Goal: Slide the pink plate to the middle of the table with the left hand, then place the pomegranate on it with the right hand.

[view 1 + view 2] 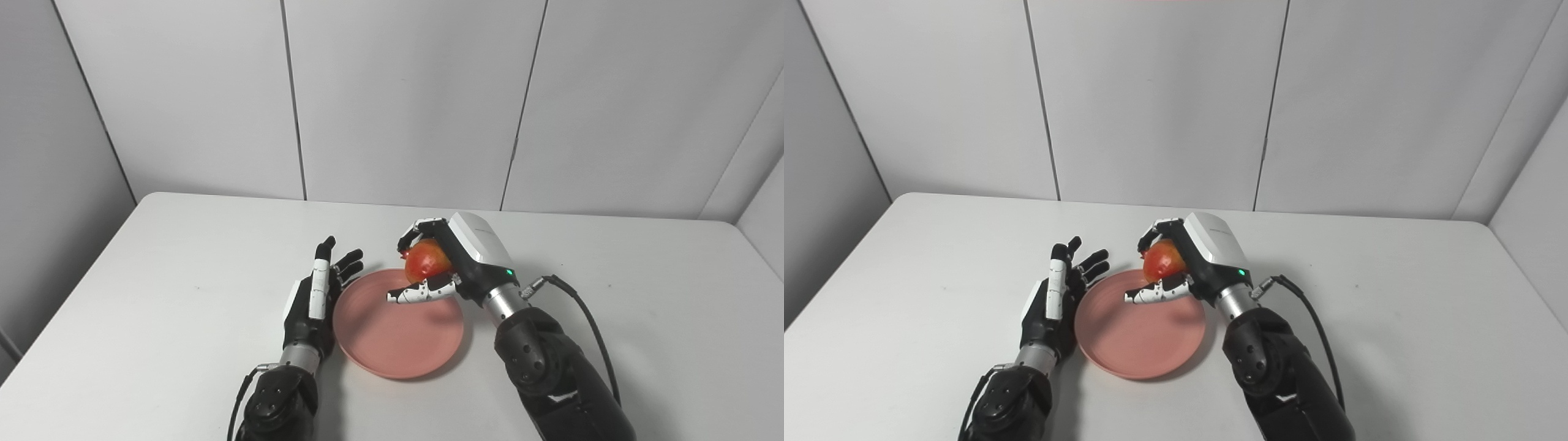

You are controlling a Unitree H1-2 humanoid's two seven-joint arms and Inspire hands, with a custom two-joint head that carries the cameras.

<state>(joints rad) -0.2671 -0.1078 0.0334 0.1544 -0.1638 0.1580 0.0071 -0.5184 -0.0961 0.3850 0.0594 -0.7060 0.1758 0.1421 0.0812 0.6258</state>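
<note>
We see the pink plate [398, 327] lying flat near the middle of the white tabletop [153, 306], a little toward the near edge. Our right hand [456, 260] hangs above the plate's far rim, and its fingers [422, 294] are curled round the pomegranate [427, 260], with the thumb below the fruit and the others wrapped over its top (the fruit shows red and orange between them). The pomegranate is held clear of the plate, in the air over the plate's far edge, and touches nothing but the hand. A black cable [588, 324] loops out from the right wrist and runs down along the forearm.

Our left hand [315, 300] rests just beside the plate's left rim, palm turned toward the plate, its fingers [346, 263] straight and spread a little, holding nothing. We cannot tell whether the hand's edge actually touches the rim or only stands close against it. Behind the tabletop rise pale grey wall panels [404, 98]
</note>
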